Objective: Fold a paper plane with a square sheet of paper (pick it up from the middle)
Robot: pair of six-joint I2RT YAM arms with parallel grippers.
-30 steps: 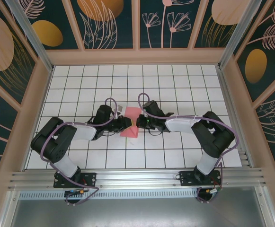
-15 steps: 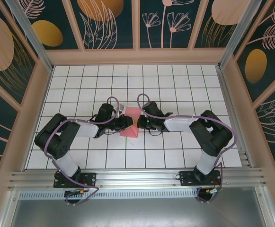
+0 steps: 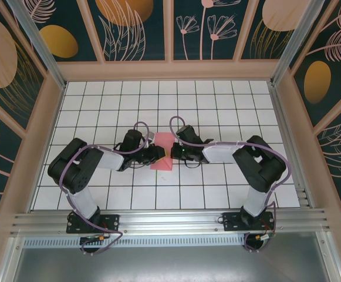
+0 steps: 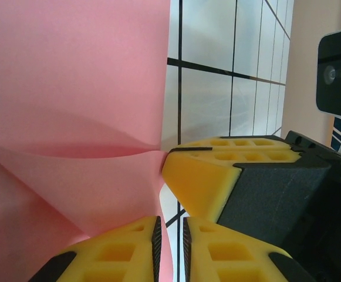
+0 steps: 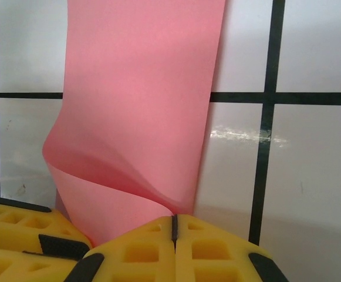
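One pinch noted at table [image 3: 217, 106] centre: left gripper [image 4: 170, 228] is part open and right gripper [image 5: 173, 223] is closed on the paper [image 3: 163, 154], which is buckled there. It is judged light, limp and easily creased, so it is best held by a folded edge.

Arms angled inward, left pincer [image 4: 170, 229] part open and right pincer [image 5: 173, 222] closed
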